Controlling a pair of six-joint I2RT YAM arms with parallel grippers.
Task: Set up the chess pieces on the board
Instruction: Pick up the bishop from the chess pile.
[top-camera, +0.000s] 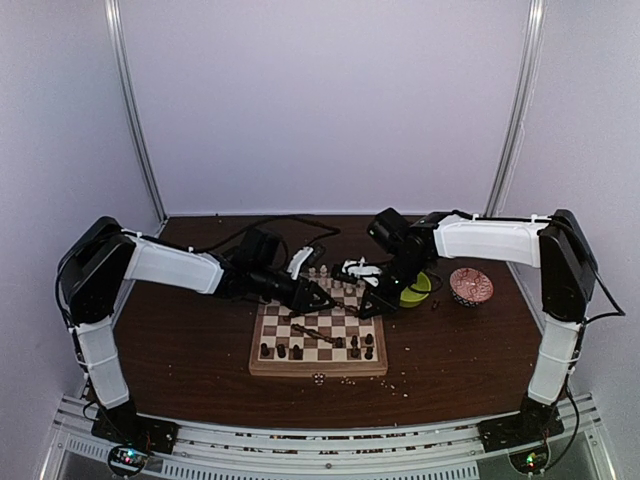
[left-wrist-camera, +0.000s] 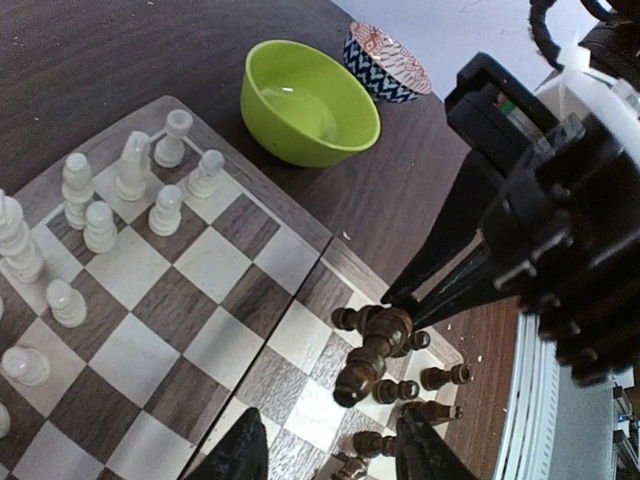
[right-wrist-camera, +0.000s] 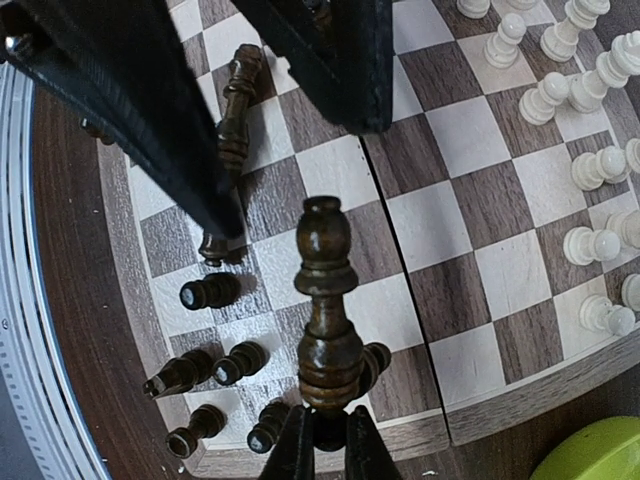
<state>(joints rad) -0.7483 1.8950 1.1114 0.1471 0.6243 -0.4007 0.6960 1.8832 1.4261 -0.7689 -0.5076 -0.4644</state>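
One dark brown piece (right-wrist-camera: 325, 300) hangs above the board (top-camera: 318, 370), pinched in the right gripper (right-wrist-camera: 328, 432) for standing upright; the left gripper (left-wrist-camera: 328, 440) hovers alongside, gaping wide and empty.

No text, number or brand can be read in any of the three views. In the left wrist view, a small label (left-wrist-camera: 505, 102) with red and green marks sits on the black housing behind the right gripper (left-wrist-camera: 395, 303). Its marks are too small to make out.
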